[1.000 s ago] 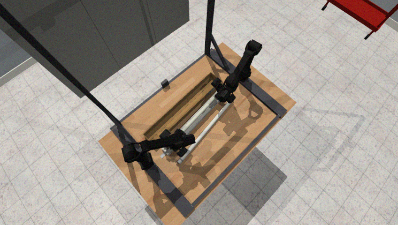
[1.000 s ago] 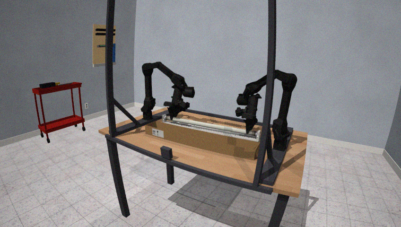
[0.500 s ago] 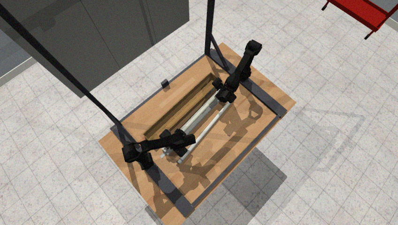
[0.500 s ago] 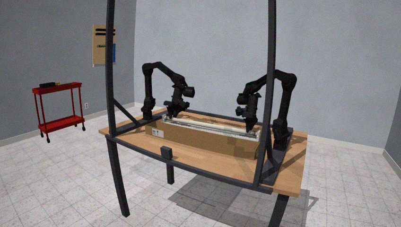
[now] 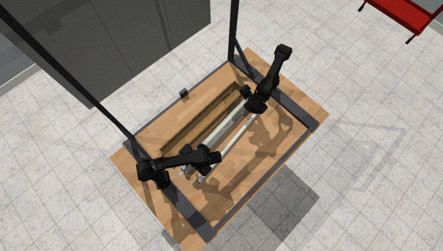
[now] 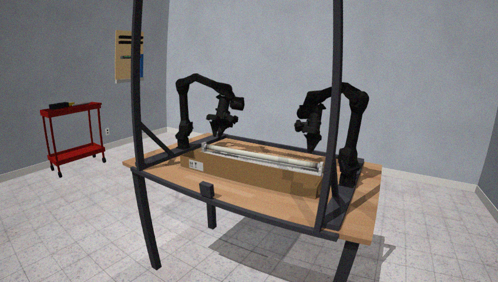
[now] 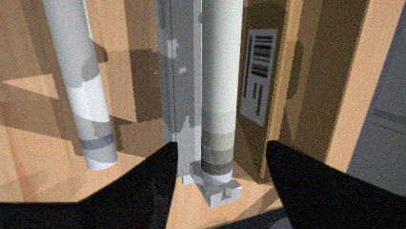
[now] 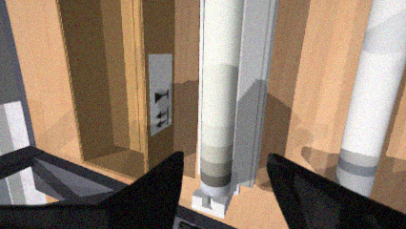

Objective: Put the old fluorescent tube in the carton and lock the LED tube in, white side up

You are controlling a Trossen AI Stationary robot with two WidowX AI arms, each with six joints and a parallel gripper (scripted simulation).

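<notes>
The old fluorescent tube (image 5: pixel 223 125) (image 6: pixel 262 156) (image 7: pixel 220 76) (image 8: pixel 219 95) lies along the light fixture (image 5: pixel 222 135) (image 7: pixel 180 119) (image 8: pixel 253 72). Its ends meet the lampholders (image 7: pixel 224 195) (image 8: pixel 210 204); whether its pins are locked cannot be told. My left gripper (image 6: pixel 218 135) (image 7: pixel 222 149) is open above one tube end. My right gripper (image 6: pixel 310 150) (image 8: pixel 225 159) is open above the other. The top view hides the fingertips. The LED tube (image 5: pixel 237 135) (image 7: pixel 76 62) (image 8: pixel 372 110) lies parallel beside the fixture, away from the carton. The open carton (image 5: pixel 211 116) (image 6: pixel 244 178) (image 7: pixel 248 153) (image 8: pixel 159 29) shows no tube inside.
The carton stands close along the fixture on the bench (image 5: pixel 149 133) (image 6: pixel 262 204). Dark frame posts (image 5: pixel 233 31) (image 6: pixel 337 52) rise at the bench's edge. A small black box (image 5: pixel 183 93) (image 6: pixel 206 189) sits on the frame rail on the carton's side.
</notes>
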